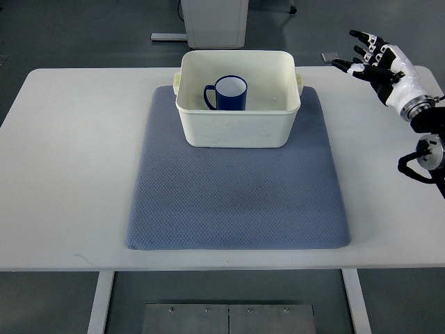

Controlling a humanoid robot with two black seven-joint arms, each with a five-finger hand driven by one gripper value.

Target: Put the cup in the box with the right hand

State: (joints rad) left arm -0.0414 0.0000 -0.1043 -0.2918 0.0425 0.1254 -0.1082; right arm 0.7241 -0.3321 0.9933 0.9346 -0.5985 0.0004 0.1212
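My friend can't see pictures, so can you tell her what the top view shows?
A blue cup stands inside a white box on a blue-grey mat on a white table. The robot's right hand is up at the right, away from the box, fingers spread and holding nothing.

Right arm enters from the picture's right edge, forearm angled up and to the left. Right hand (375, 59) sits at the upper right, raised, white shell with black joints. Its fingers (363, 35) are spread and slightly bent, pointing left, holding nothing. A black and silver wrist joint shows below the hand. Left arm not seen.
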